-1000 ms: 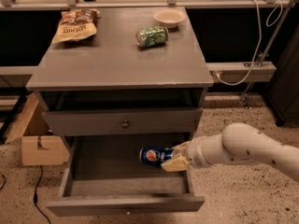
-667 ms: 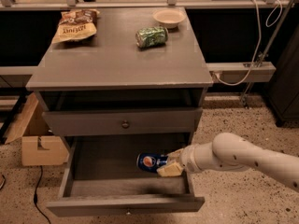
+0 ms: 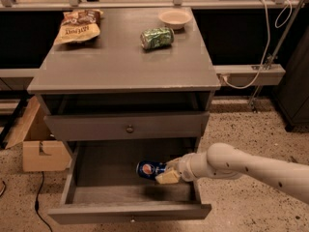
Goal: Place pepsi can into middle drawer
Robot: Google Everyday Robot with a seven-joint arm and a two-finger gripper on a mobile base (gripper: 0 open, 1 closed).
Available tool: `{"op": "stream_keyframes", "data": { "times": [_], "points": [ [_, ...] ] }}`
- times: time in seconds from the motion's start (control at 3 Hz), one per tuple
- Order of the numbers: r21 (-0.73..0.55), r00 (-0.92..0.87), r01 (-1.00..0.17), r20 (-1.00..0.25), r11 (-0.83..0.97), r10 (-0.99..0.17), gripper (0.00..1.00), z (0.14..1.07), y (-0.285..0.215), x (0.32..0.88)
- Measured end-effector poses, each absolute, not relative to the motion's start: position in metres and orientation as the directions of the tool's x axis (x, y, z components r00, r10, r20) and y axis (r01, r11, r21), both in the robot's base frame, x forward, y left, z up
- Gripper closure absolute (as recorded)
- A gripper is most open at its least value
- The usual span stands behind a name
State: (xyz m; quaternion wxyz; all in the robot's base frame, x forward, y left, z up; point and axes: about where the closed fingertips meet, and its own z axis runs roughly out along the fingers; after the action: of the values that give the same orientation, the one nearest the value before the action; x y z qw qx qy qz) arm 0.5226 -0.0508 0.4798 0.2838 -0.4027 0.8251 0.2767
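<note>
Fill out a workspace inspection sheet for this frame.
Surface: grey cabinet top, holding clutter only.
Job's things: pepsi can on its side inside the open middle drawer; contact with its floor unclear.
Clutter: chip bag, green soda can lying down, bowl, all on the top.
Grippers: gripper inside the drawer's right part, jaws closed on the can's end.
Cables: white cable hanging at right; dark cord on floor at left.
Surroundings: cardboard box left of the cabinet; speckled floor.

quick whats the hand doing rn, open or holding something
hand: shut on the pepsi can, holding it on its side over the open middle drawer.
</note>
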Motion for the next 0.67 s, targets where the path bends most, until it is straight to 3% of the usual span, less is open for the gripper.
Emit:
{"op": "stream_keyframes", "data": {
  "times": [0.33, 0.67],
  "points": [
    [0.22, -0.515, -0.817, -0.695, 0.533, -0.503, 1.0, 0.465, -0.041, 0.538],
    [0.219, -0.519, -0.815, -0.689, 0.536, -0.507, 0.82, 0.451, -0.03, 0.551]
  ]
}}
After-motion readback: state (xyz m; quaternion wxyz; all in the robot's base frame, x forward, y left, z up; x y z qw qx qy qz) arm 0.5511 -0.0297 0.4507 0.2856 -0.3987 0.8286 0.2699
